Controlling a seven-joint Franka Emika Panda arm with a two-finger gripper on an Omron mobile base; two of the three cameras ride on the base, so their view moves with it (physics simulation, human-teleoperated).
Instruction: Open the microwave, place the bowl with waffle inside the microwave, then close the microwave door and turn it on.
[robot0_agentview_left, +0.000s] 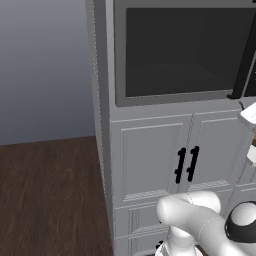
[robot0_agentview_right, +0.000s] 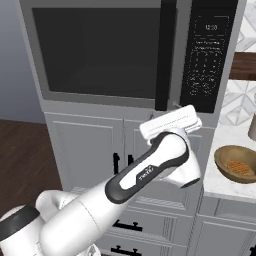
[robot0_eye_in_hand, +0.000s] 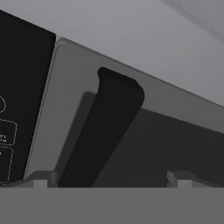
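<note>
A: Where is the microwave (robot0_agentview_right: 115, 55) now?

B: It sits built into the grey cabinet, above the grey cupboard doors (robot0_agentview_left: 155, 155). The microwave door (robot0_agentview_left: 185, 50) is closed, flush with the front. Its black bar handle (robot0_agentview_right: 165, 55) stands vertical at the right edge of the glass, just beside the dark control panel (robot0_agentview_right: 209, 55).

A: And the gripper?

B: The gripper (robot0_eye_in_hand: 109, 177) is raised just below the lower end of the handle. In the hand view the 2 fingertips (robot0_eye_in_hand: 41, 178) stand wide apart, with the handle between them. The handle rises near the left one, but I cannot tell if it touches.

A: Where is the bowl with the waffle?

B: The wooden bowl (robot0_agentview_right: 239, 165) rests on the white counter (robot0_agentview_right: 220, 150) to the right of the microwave, lower than it. The waffle (robot0_agentview_right: 239, 167) lies inside the bowl. It is well apart from the gripper.
</note>
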